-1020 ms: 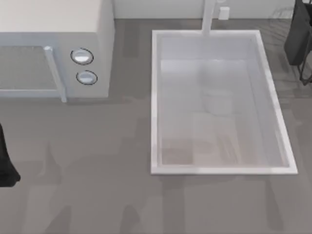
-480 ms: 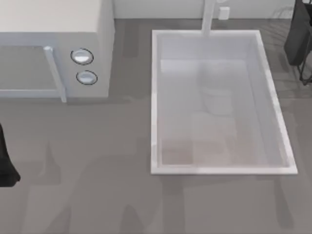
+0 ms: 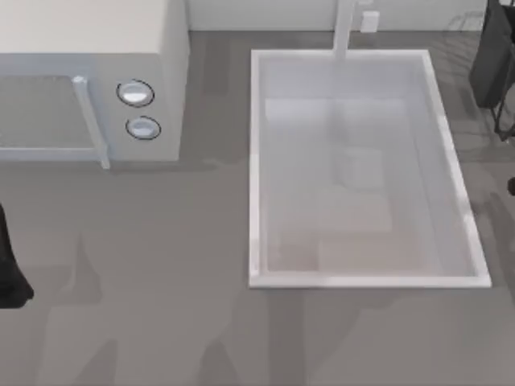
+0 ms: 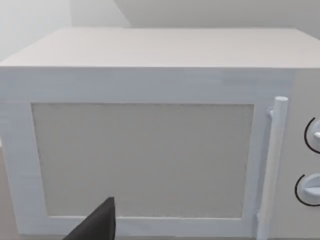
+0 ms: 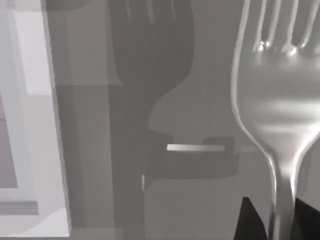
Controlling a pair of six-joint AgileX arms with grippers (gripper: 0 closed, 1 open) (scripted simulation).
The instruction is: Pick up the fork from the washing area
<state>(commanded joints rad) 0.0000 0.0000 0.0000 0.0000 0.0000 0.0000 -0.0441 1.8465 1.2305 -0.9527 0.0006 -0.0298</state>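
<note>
- Right gripper [image 5: 280, 220] is clenched on the fork's neck: in the right wrist view two dark fingers [image 5: 252, 220] stand on both sides of the thin handle at the lower right of the frame.
- Fork [image 5: 272, 95] fills the right side of that view, tines toward the upper right, and its dark shadow lies on the grey tabletop [image 5: 200, 100] in the upper middle. I judge that it is lifted clear of the surface.
- Sink [image 3: 253, 161] takes the centre-right of the top view, and a corner of its white rim stands at the left edge of the right wrist view, so the fork is now outside the basin, beside it.
- To finish this step well, I think the grip should stay firm on the slim shiny handle and the lift should be slow and straight, so the fork does not turn or slip.
- Left gripper [image 4: 97, 227] is parked in front of the microwave [image 4: 150, 140]; whether it is open I cannot tell.
- Compared with one second ago, the faint fork-like shape in the lower part of the basin is gone, and a small dark piece has come at the right edge of the top view.
</note>
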